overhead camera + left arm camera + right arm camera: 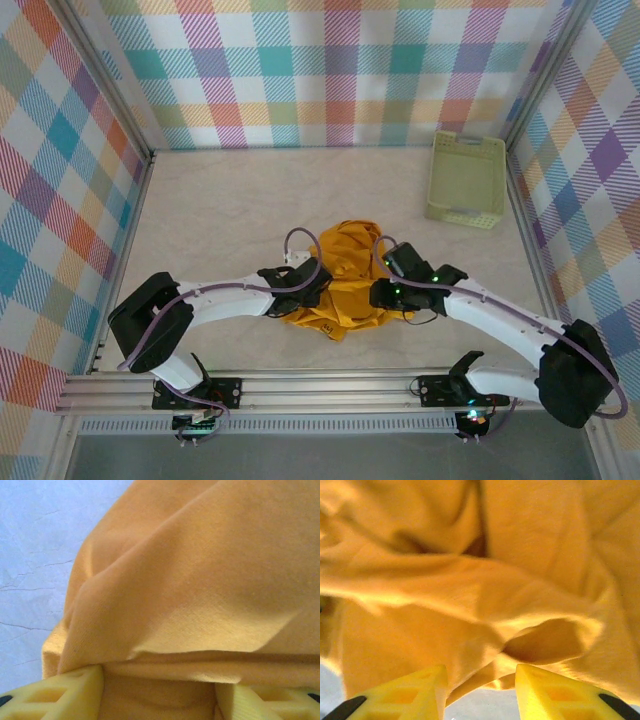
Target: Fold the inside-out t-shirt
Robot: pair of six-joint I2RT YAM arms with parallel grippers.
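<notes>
The inside-out t-shirt point(345, 272) is a mustard-yellow crumpled heap in the middle of the table. My left gripper point(303, 288) is pushed into its left side. In the left wrist view its yellow fingers point(70, 695) stand wide apart, with a fold of the t-shirt point(200, 580) draped over and between them, so the left gripper point(160, 682) is open. My right gripper point(386, 293) is at the heap's right side. It is open too point(480, 677), with bare table showing between its fingers point(550, 692) and a rolled edge of cloth point(545, 640) just ahead.
A pale green plastic basket point(465, 180) stands at the back right, against the checked wall. Bare marbled table point(220, 210) lies behind and to the left of the shirt. The metal rail point(330, 385) runs along the near edge.
</notes>
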